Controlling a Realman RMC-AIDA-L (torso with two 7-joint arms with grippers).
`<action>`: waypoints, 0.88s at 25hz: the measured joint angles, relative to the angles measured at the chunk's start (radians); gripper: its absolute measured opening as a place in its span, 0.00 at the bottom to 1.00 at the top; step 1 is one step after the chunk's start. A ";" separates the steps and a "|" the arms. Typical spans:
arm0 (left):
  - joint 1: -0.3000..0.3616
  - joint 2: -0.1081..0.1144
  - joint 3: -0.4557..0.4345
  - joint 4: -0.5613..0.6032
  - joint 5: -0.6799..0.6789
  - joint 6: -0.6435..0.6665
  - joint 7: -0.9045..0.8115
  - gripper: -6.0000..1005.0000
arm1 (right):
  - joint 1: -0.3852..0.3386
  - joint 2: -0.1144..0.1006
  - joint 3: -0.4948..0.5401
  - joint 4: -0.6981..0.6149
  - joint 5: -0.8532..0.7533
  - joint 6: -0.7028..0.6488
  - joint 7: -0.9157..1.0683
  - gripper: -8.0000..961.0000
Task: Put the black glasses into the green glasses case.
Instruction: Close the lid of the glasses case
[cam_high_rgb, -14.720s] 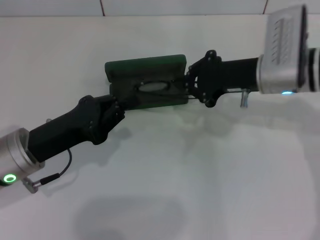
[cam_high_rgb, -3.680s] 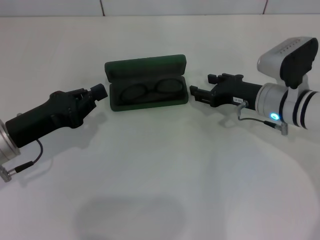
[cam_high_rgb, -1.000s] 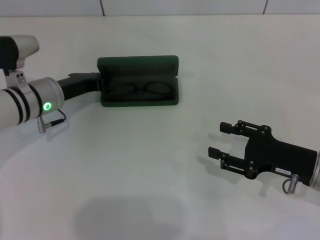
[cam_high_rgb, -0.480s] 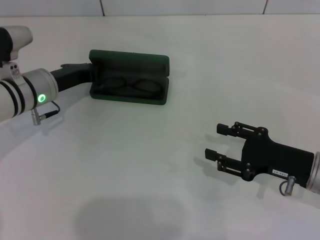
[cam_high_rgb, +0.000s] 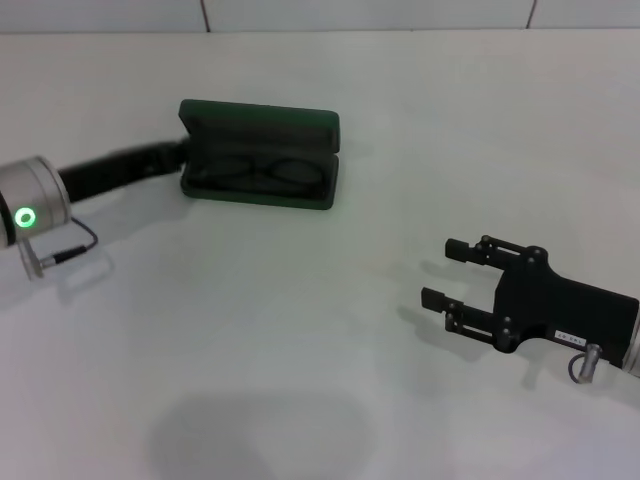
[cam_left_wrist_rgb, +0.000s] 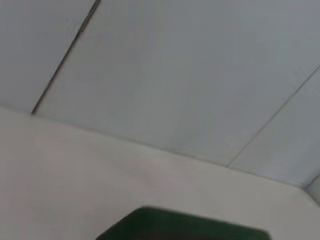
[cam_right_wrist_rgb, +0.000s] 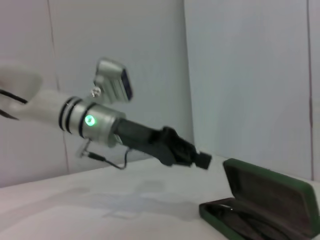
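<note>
The green glasses case (cam_high_rgb: 259, 118) lies open at the back left of the white table, its lid standing up. Inside it rest the black glasses (cam_high_rgb: 262, 172), lenses side by side. My left gripper (cam_high_rgb: 176, 152) is at the case's left end, very close to it. From the right wrist view the left gripper (cam_right_wrist_rgb: 202, 160) hangs a little short of the case (cam_right_wrist_rgb: 267, 192). The left wrist view catches only a green edge of the case (cam_left_wrist_rgb: 182, 224). Far off at the front right, my right gripper (cam_high_rgb: 447, 272) is open and holds nothing.
The white table (cam_high_rgb: 300, 330) spreads wide between the case and the right arm. A tiled wall (cam_left_wrist_rgb: 175, 75) rises just behind the table's far edge.
The case slid left and turned slightly a second ago and now rests still. My left arm has drawn back to the left and lower. The right gripper drifted slightly rightwards.
</note>
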 joint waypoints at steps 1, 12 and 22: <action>0.011 -0.012 0.015 0.048 0.000 0.002 -0.020 0.13 | 0.000 0.000 0.000 0.000 0.000 0.000 0.000 0.68; -0.046 -0.014 0.387 0.362 0.062 -0.394 -0.434 0.13 | -0.002 0.001 0.013 0.001 0.000 0.019 -0.015 0.68; -0.129 -0.022 0.810 0.211 0.228 -0.913 -0.727 0.14 | -0.002 0.003 0.013 0.001 0.004 0.032 -0.018 0.68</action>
